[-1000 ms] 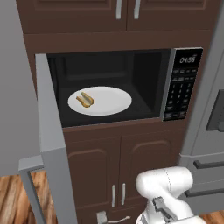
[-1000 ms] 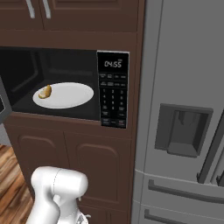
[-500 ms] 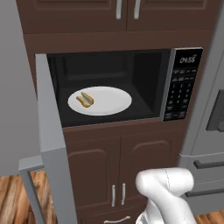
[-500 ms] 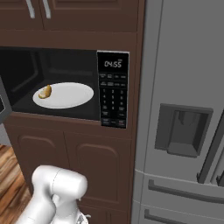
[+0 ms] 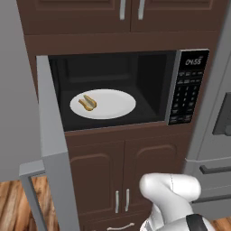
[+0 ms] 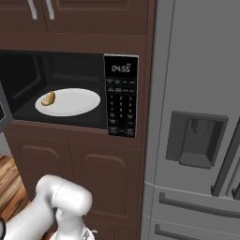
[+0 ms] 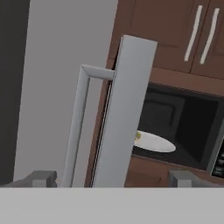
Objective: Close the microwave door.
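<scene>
gripper (image 7: 111, 179) spread wide, holding nothing | microwave door (image 7: 124, 113) swung fully out, edge-on just ahead, handle (image 7: 78, 118) on its far side | microwave (image 5: 135, 90) beyond, plate (image 5: 103, 103) inside | risk: fingers straddle door edge or snag handle, push glances off

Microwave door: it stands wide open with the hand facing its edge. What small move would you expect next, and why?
Probably ease the open gripper forward toward the outer face of the microwave door, beside its bar handle, ready to push. The door juts straight out from the microwave, the plate is exposed, and the fingertips touch nothing.
</scene>
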Tool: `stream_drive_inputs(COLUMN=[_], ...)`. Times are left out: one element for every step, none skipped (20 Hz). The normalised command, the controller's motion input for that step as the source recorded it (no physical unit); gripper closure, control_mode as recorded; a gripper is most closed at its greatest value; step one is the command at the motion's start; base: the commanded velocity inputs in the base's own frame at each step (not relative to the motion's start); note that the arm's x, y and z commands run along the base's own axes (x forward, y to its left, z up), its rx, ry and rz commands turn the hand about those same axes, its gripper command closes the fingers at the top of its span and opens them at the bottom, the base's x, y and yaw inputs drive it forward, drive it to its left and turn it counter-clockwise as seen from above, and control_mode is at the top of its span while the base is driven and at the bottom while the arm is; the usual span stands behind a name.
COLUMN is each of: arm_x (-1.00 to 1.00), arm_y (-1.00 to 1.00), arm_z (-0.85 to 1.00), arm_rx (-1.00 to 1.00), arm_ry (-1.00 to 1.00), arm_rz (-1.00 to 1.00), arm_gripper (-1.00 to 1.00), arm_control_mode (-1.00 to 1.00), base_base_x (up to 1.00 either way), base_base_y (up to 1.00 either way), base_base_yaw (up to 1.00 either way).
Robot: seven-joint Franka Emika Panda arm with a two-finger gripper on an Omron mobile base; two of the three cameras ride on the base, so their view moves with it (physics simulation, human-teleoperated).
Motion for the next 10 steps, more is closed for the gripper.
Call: stream_drive_inputs(arm_x=[0.21,0.28,0.42,0.52,0.69,0.78,0.77,0.81,0.84,0.84], arm_y=[0.25,0.19,0.13,0.00,0.00,0.00,0.00,0.00,0.00,0.00], arm_z=[-0.36,-0.27,-0.28,-0.25,-0.24,-0.24,-0.21,-0.17,-0.12,-0.09], arm_rx=[0.02,0.01,0.00,0.00,0.00,0.00,0.00,0.00,0.00,0.00], arm_ry=[0.36,0.37,0.37,0.37,0.37,0.39,0.37,0.36,0.35,0.34], arm_rz=[-0.13,-0.15,-0.17,-0.21,-0.24,-0.26,-0.28,-0.28,-0.27,-0.27], arm_gripper=[-1.00,-1.00,-1.00,-1.00,-1.00,-1.00,-1.00,-1.00,-1.00,-1.00], arm_control_mode=[-1.00,-1.00,-1.00,-1.00,-1.00,-1.00,-1.00,-1.00,-1.00,-1.00], base_base_x=[0.00,0.00,0.00,0.00,0.00,0.00,0.00,0.00,0.00,0.00], base_base_y=[0.00,0.00,0.00,0.00,0.00,0.00,0.00,0.00,0.00,0.00], base_base_yaw=[0.00,0.00,0.00,0.00,0.00,0.00,0.00,0.00,0.00,0.00])
